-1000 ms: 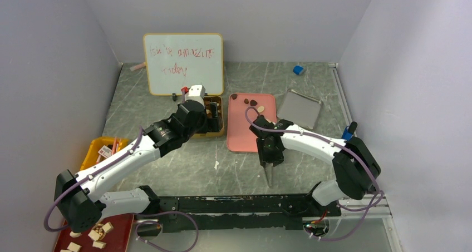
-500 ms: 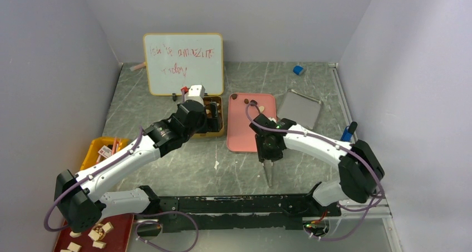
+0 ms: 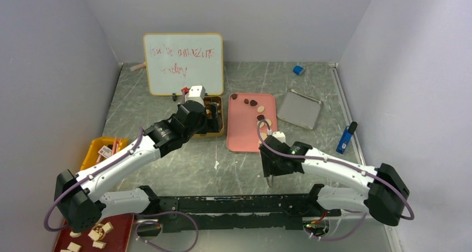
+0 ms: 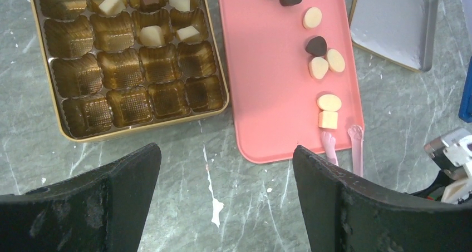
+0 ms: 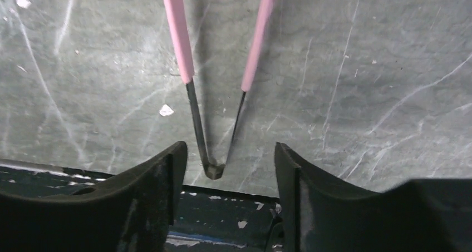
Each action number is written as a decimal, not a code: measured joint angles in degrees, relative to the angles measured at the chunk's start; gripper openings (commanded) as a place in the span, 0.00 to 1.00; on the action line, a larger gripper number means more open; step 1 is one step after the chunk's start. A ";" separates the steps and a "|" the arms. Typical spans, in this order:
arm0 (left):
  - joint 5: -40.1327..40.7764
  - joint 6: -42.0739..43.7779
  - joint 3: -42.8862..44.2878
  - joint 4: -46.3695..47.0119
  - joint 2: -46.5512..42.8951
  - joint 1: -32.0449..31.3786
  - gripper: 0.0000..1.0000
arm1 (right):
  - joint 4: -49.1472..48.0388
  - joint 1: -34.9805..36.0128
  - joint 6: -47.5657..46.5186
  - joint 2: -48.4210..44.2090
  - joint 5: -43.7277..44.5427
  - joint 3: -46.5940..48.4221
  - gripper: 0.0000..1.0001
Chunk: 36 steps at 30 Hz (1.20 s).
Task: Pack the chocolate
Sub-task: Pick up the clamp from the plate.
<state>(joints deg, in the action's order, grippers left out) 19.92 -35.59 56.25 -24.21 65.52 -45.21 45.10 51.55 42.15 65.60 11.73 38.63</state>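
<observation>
Several dark brown and tan chocolate pieces (image 4: 316, 45) lie on the pink tray (image 4: 267, 96), also in the top view (image 3: 260, 109). A few pieces (image 4: 151, 36) sit in cups of the gold box (image 4: 133, 124). Pink-handled tongs (image 5: 178, 35) lie on the table below the tray, hinge end (image 3: 269, 179) toward the arm bases. My right gripper (image 5: 229, 152) is open, low over that hinge end, with the jaws on either side and apart from it; it also shows in the top view (image 3: 271, 167). My left gripper (image 4: 225, 152) is open and empty, held above the table by the box (image 3: 207, 123).
A whiteboard (image 3: 183, 63) stands at the back. A silver tin lid (image 3: 299, 108) lies right of the pink tray. A small blue object (image 3: 299, 70) and a blue marker (image 3: 345, 138) are at the right. A yellow bin (image 3: 103, 152) and a red tray of beige chunks (image 3: 119, 230) are at the near left.
My right gripper has pulled back from the pink tray's edge toward the near edge, now low over the tongs' hinge end. The left arm and the tongs have not moved.
</observation>
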 measured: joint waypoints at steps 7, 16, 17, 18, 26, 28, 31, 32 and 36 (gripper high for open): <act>-0.11 0.09 -0.74 -0.31 0.00 -0.31 0.93 | -5.51 2.75 4.61 -7.15 2.51 -8.31 1.00; -0.07 0.46 -0.74 -0.46 0.00 -0.76 0.93 | -12.11 4.98 5.51 -3.02 5.60 -9.31 0.96; -0.07 0.44 -0.74 -0.46 0.00 -0.79 0.93 | -12.63 5.20 5.55 -2.21 6.14 -9.31 0.95; -0.07 0.46 -0.76 -0.46 0.00 -0.79 0.93 | -13.00 5.33 5.57 -1.55 6.47 -9.31 0.93; -0.02 0.48 -3.02 -0.07 -0.17 -0.79 0.93 | -15.41 7.43 7.43 4.70 12.24 -7.61 0.60; -0.02 0.50 -3.26 -0.09 -0.17 -0.79 0.93 | -16.13 8.26 8.35 6.05 13.42 -6.95 0.51; 0.09 0.68 -3.26 0.00 -0.17 -0.79 0.93 | -16.50 9.77 10.23 6.78 15.06 -6.67 0.48; 0.11 0.72 -3.26 0.00 -0.17 -0.79 0.93 | -16.26 10.23 10.86 6.78 15.41 -6.67 0.48; 0.31 1.03 -3.26 0.02 -0.17 -0.79 0.93 | -14.01 11.54 13.31 6.25 16.35 -6.67 0.41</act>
<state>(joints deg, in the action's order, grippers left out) 20.23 -34.57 52.99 -24.18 65.34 -46.00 31.09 63.09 55.46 71.85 28.08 31.97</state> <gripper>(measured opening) 0.928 0.460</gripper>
